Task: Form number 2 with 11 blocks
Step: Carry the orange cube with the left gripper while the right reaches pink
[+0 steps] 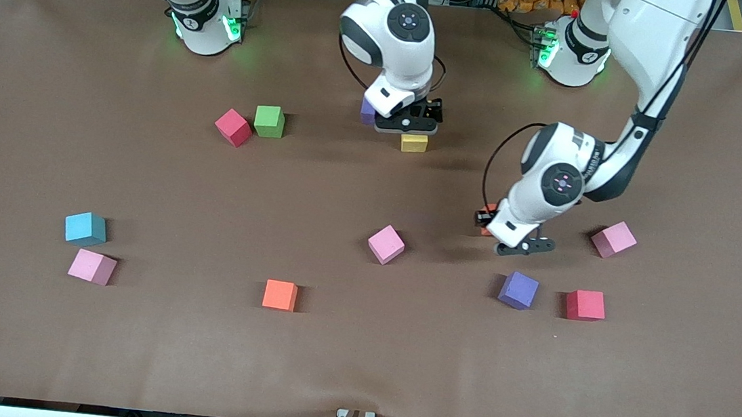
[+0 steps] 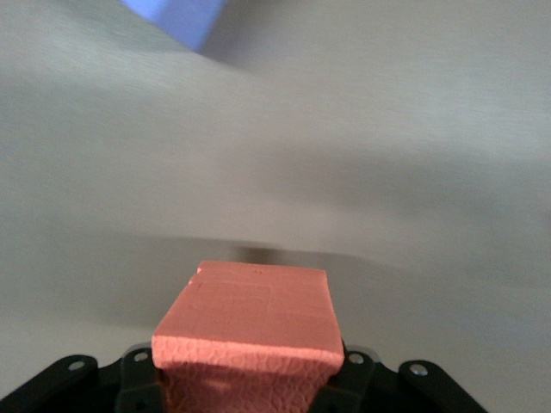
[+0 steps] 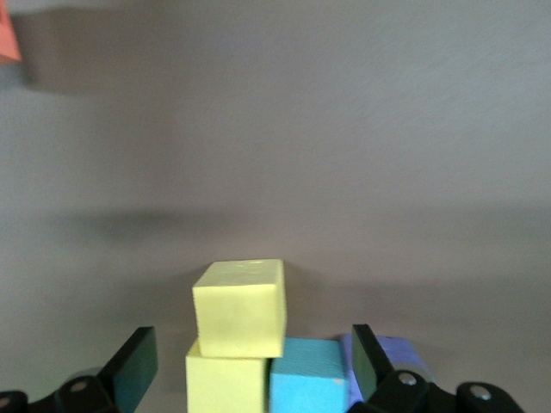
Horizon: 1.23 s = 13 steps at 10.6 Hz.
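Front view: the left gripper (image 1: 522, 247) hangs over the brown desk (image 1: 143, 166), pinching an orange block (image 1: 487, 213) that only peeks out past the wrist. Just below it in this view sit a purple block (image 1: 518, 290) and a red block (image 1: 585, 305); a pink block (image 1: 613, 239) lies beside it toward the left arm's end of the desk, and another pink block (image 1: 386, 244) toward the right arm's end. The right gripper (image 1: 407, 125) is high over a yellow block (image 1: 414, 143), with a second purple block (image 1: 368, 111) partly hidden behind its housing. Toward the right arm's end lie a second red block (image 1: 234, 127) and the green cube (image 1: 269, 121), then farther out a blue block (image 1: 84, 228), a third pink block (image 1: 92, 266) and a loose orange block (image 1: 279, 295).

Left wrist view: the held orange block (image 2: 248, 331) sits pressed between the fingers (image 2: 142, 379), a purple corner (image 2: 176, 19) farther off.

Right wrist view: the fingers (image 3: 133, 361) are spread wide (nothing gripped), straddling two yellow blocks (image 3: 239, 308) in line, with a blue block (image 3: 308, 375) and a purple one (image 3: 392, 353) alongside.
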### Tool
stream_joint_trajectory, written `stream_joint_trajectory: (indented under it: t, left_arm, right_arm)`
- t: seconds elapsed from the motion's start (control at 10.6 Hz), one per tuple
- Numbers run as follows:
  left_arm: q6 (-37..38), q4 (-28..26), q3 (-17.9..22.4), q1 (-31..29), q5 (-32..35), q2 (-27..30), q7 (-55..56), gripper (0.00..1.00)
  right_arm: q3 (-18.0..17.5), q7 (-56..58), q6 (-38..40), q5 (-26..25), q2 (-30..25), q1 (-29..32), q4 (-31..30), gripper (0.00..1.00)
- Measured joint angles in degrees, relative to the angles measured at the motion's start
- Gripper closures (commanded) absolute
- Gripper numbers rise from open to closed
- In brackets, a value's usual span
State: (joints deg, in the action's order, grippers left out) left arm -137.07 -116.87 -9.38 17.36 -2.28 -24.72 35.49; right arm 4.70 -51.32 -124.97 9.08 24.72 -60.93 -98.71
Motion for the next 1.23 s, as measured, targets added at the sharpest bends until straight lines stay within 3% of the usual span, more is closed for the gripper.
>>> stream_joint_trajectory:
  t: [0.28,0.57,1.04,1.23]
  left_arm:
    - [0.0,1.3,-1.8,4.1,0.0,0.0,6.4,0.58]
    - [-0.3,2.1,-2.6,7.3,0.0,0.0,10.7,0.56]
    - [-1.3,2.0,-7.2,10.9,7.0,-0.2,19.4,0.57]
    - [-1.9,0.9,-8.1,12.0,7.2,-0.4,19.8,0.57]
  right_arm:
    - [-0.1,7.4,8.1,0.0,-6.5,7.0,-0.1,0.00]
    - [-0.1,14.4,10.9,-0.1,-10.9,16.2,-0.2,0.00]
    - [0.1,29.8,10.3,-0.5,-12.0,34.4,0.7,0.00]
    - [0.0,31.7,9.9,-4.7,-10.5,40.1,1.9,0.00]
